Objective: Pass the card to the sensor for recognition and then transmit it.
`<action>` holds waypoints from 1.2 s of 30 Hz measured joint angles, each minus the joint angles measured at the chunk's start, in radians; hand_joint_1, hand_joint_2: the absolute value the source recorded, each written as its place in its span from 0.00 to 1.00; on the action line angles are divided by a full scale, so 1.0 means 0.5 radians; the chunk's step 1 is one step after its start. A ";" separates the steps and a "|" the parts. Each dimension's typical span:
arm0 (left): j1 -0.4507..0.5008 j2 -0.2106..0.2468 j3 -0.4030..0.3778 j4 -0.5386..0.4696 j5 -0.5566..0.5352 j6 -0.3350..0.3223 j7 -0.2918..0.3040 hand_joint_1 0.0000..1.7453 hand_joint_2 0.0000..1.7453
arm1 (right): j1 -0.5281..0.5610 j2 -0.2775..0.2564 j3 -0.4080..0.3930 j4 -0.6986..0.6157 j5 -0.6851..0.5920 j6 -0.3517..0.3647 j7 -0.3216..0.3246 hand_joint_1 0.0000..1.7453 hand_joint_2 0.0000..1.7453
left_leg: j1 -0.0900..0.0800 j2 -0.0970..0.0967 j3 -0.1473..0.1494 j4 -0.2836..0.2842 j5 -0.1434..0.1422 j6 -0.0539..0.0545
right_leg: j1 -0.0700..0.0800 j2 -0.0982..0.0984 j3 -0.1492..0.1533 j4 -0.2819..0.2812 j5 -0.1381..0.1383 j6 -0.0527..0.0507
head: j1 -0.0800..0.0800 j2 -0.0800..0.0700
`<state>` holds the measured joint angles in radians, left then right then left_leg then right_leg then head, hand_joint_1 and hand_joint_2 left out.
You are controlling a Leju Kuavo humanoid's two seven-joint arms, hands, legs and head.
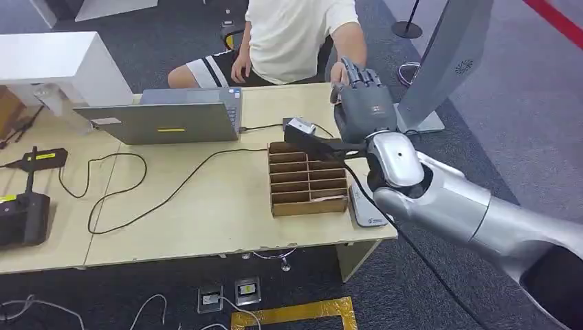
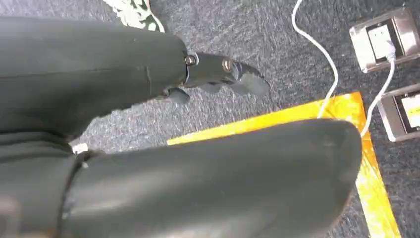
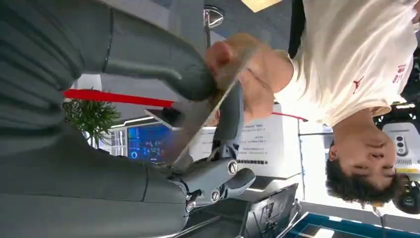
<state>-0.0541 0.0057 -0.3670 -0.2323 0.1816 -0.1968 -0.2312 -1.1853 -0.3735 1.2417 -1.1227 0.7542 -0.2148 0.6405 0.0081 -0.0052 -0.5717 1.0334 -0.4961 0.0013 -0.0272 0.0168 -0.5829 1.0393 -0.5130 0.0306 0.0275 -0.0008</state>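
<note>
My right hand (image 1: 362, 103) is raised over the far right side of the table (image 1: 206, 206), fingers pointing up toward a seated person. In the right wrist view the thin card (image 3: 208, 106) shows edge-on, pinched between my thumb (image 3: 183, 74) and a finger. The person's hand (image 3: 247, 64) grips the card's far end. A flat white reader (image 1: 366, 210) lies on the table beside a wooden slotted box (image 1: 306, 179). My left hand (image 2: 223, 74) hangs down over the carpet and holds nothing.
A grey laptop (image 1: 165, 120) sits at the back of the table, with black cables trailing across the top. Black devices (image 1: 24, 216) stand at the left edge. A grey stand (image 1: 440, 69) rises to the right. Floor sockets (image 1: 237, 292) and yellow tape lie below the table.
</note>
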 joint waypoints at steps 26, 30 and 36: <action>0.000 0.008 -0.072 -0.021 0.097 0.000 0.015 0.00 0.00 | 0.070 -0.079 0.058 0.009 -0.158 0.014 0.005 1.00 1.00 | 0.000 -0.001 0.000 0.000 0.000 0.000 | 0.000 0.000 0.000 0.000 0.000 0.000 | -0.001 0.000; 0.000 0.012 -0.072 -0.021 0.095 0.000 0.017 0.00 0.00 | 0.088 -0.104 0.059 0.022 -0.198 0.014 0.009 1.00 1.00 | 0.000 -0.001 0.000 0.000 0.000 0.000 | 0.000 0.000 0.000 0.000 0.000 0.000 | -0.001 0.000; 0.000 0.013 -0.072 -0.019 0.056 0.000 0.050 0.00 0.00 | 0.196 -0.176 0.016 0.066 -0.230 -0.007 0.010 1.00 1.00 | 0.000 -0.005 0.000 0.000 0.000 0.000 | 0.000 -0.005 0.000 -0.001 0.000 0.000 | 0.001 0.000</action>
<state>-0.0541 0.0122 -0.4032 -0.2419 0.2094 -0.1968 -0.2060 -1.0873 -0.4616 1.2497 -1.0895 0.6390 -0.2182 0.6455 0.0080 -0.0076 -0.5719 1.0335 -0.4961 0.0013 -0.0272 0.0143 -0.5827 1.0390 -0.5131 0.0306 0.0279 -0.0008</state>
